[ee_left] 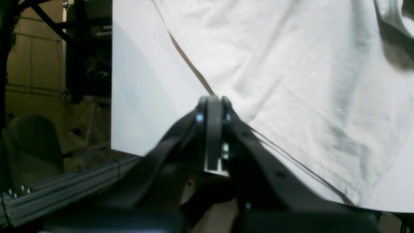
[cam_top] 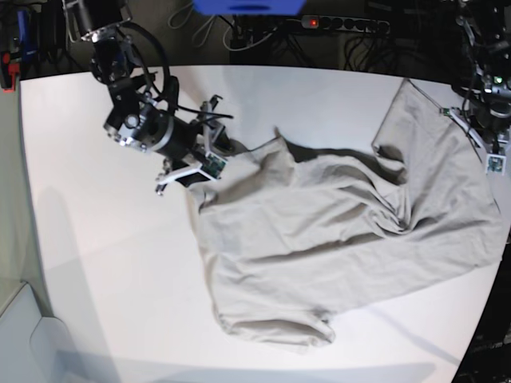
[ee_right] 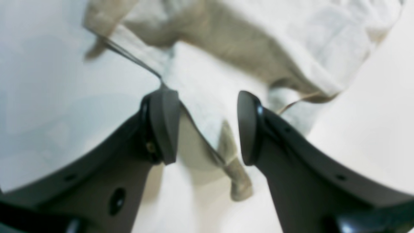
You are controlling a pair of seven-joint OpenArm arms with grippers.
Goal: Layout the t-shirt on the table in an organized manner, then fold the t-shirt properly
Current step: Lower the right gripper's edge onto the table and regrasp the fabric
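Note:
The beige t-shirt (cam_top: 319,231) lies spread and wrinkled across the white table (cam_top: 104,239), reaching to the right edge. In the left wrist view my left gripper (ee_left: 213,98) is shut above the shirt's hem edge (ee_left: 291,81), holding nothing. In the base view that arm (cam_top: 483,128) stands over the shirt's far right side. My right gripper (ee_right: 207,129) is open, and the t-shirt's edge lies below its empty fingers. In the base view it (cam_top: 217,155) hovers over the shirt's upper left edge.
A power strip (cam_top: 343,24) and cables lie behind the table's far edge, beside a blue object (cam_top: 247,6). An aluminium frame rail (ee_left: 64,191) runs below the table edge next to the left gripper. The shirt's right side reaches the table's right rim (cam_top: 499,239).

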